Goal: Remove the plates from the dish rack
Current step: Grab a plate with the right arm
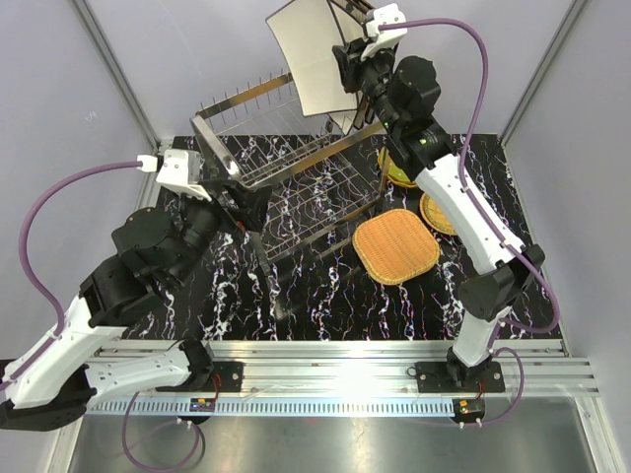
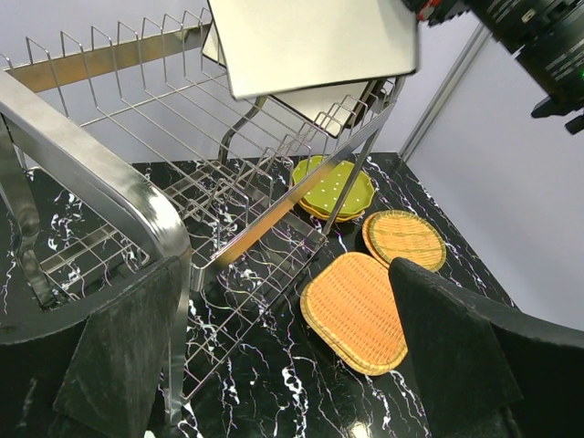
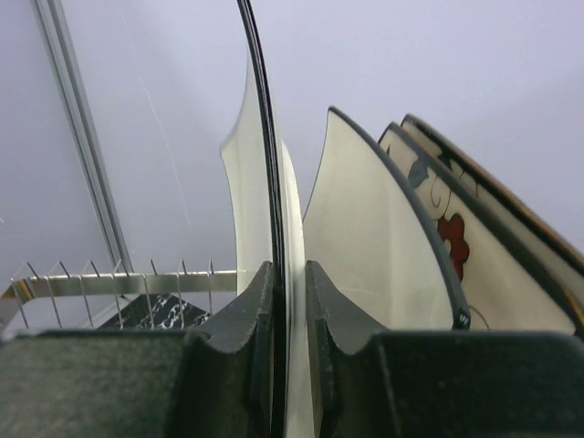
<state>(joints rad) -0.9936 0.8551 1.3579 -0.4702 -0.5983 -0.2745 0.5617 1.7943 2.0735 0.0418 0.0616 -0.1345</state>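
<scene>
One black marbled surface (image 1: 325,305) carries a two-tier wire dish rack (image 1: 286,187). Above its top tier the right tool (image 1: 347,61) clamps a large cream square plate (image 1: 306,54) by the edge, held clear of it; the left tool (image 1: 245,202) gapes at the rack's corner. Next, probably: lower it flat beside the wicker plates (image 1: 395,246).

A black surface (image 1: 325,305) veined with white marbling is enclosed by plain, pale lavender-grey walls (image 1: 59,89), which are framed at the back corners by slim metal posts (image 1: 113,69). Along the near edge a ribbed aluminium rail (image 1: 335,360) is mounted, on which a bright glare is seen.
</scene>
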